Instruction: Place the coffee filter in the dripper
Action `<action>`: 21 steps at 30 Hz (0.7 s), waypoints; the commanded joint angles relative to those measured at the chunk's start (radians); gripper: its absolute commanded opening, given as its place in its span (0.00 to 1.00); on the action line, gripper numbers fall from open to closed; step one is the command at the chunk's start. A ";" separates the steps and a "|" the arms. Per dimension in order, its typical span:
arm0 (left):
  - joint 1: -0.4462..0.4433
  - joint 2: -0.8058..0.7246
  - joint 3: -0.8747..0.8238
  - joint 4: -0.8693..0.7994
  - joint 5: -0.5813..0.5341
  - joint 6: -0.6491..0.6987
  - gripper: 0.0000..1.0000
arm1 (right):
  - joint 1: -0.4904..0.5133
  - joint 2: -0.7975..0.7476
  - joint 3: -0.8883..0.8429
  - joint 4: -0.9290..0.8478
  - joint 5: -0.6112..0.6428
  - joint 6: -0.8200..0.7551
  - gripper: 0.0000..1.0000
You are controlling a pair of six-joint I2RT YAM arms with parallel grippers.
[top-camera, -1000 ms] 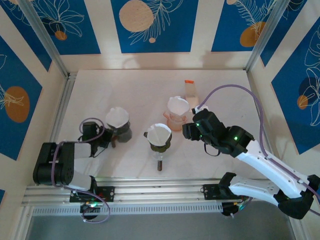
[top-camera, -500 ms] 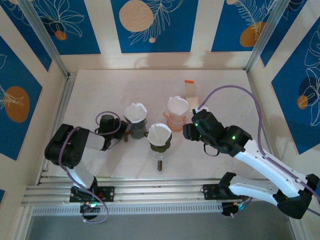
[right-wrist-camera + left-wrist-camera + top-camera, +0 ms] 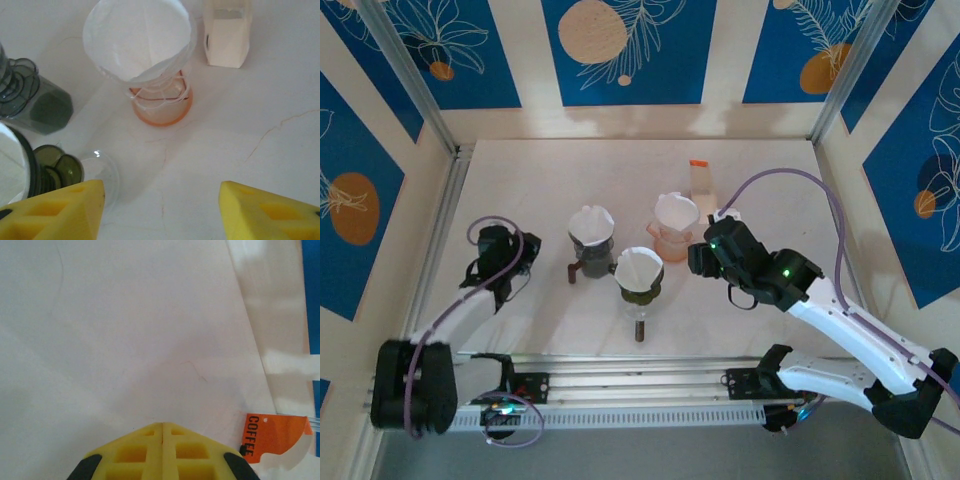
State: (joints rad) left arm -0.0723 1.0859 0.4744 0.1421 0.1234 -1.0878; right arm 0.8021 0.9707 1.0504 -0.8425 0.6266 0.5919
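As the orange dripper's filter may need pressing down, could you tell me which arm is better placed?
Probably right: the right gripper hangs open just before the orange dripper, while the left gripper is shut, farther off.

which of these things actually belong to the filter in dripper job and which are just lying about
Belong to the job:
- orange-tinted clear plastic dripper, white paper cone filter in it
- dark grey dripper, second white filter in it
- olive green dripper, third white filter in it
- small pale carton with an orange top tag

Just lying about:
- nothing
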 commanded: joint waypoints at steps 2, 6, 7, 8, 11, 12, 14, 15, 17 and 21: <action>0.016 -0.131 0.134 -0.296 -0.119 0.227 0.45 | -0.046 -0.003 0.002 0.050 0.118 -0.010 0.77; 0.016 -0.191 0.236 -0.381 -0.269 0.383 0.98 | -0.106 -0.007 -0.035 0.112 0.239 0.007 0.99; 0.016 -0.190 0.254 -0.392 -0.313 0.424 1.00 | -0.130 -0.007 -0.043 0.116 0.258 0.031 0.99; 0.016 -0.186 0.261 -0.380 -0.347 0.457 1.00 | -0.157 -0.009 -0.055 0.123 0.260 0.049 0.99; 0.018 -0.158 0.246 -0.306 -0.398 0.594 1.00 | -0.222 -0.030 -0.097 0.160 0.247 0.073 0.99; 0.022 -0.140 0.239 -0.281 -0.407 0.622 1.00 | -0.236 -0.040 -0.108 0.169 0.242 0.079 0.99; 0.039 -0.075 0.219 -0.225 -0.399 0.703 1.00 | -0.270 -0.062 -0.132 0.202 0.218 0.062 0.99; 0.043 -0.039 0.214 -0.205 -0.400 0.741 1.00 | -0.285 -0.069 -0.138 0.211 0.203 0.058 0.99; 0.043 0.051 0.198 -0.148 -0.411 0.815 1.00 | -0.317 -0.074 -0.142 0.215 0.183 0.053 0.99; 0.042 0.176 0.108 0.039 -0.498 0.880 1.00 | -0.349 -0.061 -0.128 0.183 0.183 0.072 0.99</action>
State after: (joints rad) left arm -0.0383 1.2179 0.6456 0.0357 -0.2836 -0.3275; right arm 0.4667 0.9127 0.9154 -0.6765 0.8085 0.6346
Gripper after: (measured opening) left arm 0.998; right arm 0.991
